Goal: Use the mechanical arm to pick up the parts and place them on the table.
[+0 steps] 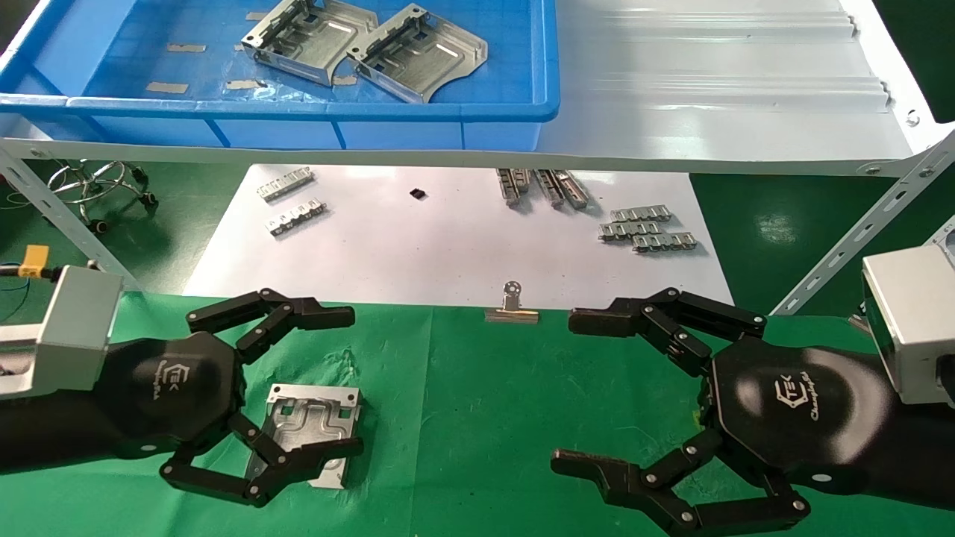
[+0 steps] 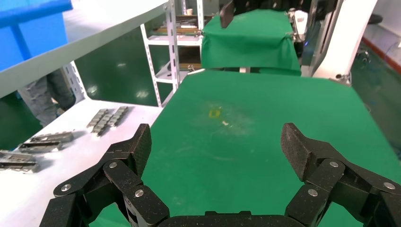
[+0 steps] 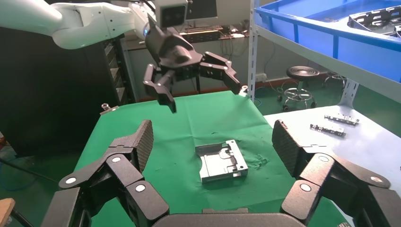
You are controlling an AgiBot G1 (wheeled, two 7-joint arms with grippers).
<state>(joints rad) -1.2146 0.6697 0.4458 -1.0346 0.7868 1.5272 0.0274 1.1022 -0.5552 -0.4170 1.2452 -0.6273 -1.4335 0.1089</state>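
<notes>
While left claw hovers spread above part on table, right claw also spread

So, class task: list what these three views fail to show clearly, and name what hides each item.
1. Part on the green table, head view: its near left corner sits under the left end effector fingers; the right wrist view shows that end effector raised above it.
2. Left part in the blue bin, head view: far edge cut off by the frame.
3. Small black item on the white sheet: too small to identify.
</notes>
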